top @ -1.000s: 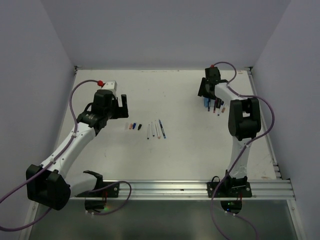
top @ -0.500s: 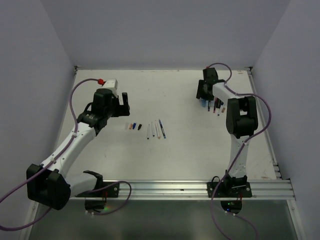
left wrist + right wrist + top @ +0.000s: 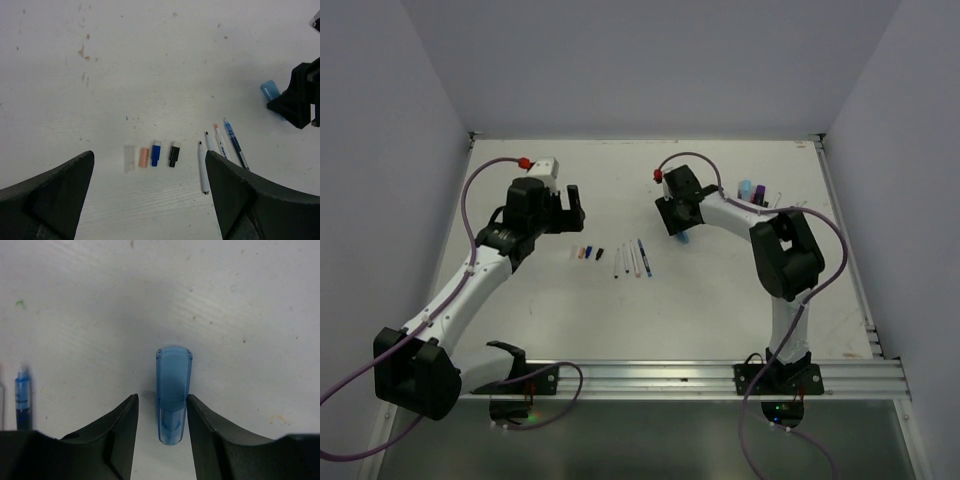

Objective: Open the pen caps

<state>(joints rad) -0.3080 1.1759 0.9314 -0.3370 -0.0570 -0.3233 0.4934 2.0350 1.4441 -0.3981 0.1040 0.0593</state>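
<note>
4 caps (image 3: 155,153) in a row beside 4 pens (image 3: 202,167), below the wide-open left gripper (image 3: 148,172); light-blue cap (image 3: 174,385) between the narrowed fingers of the right gripper (image 3: 161,401), grip unclear.

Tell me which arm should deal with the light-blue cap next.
Right. The right pincer straddles the light-blue cap, a finger on each side. The left pincer hangs wide open over the row of loose caps and pens, well away from it.
</note>
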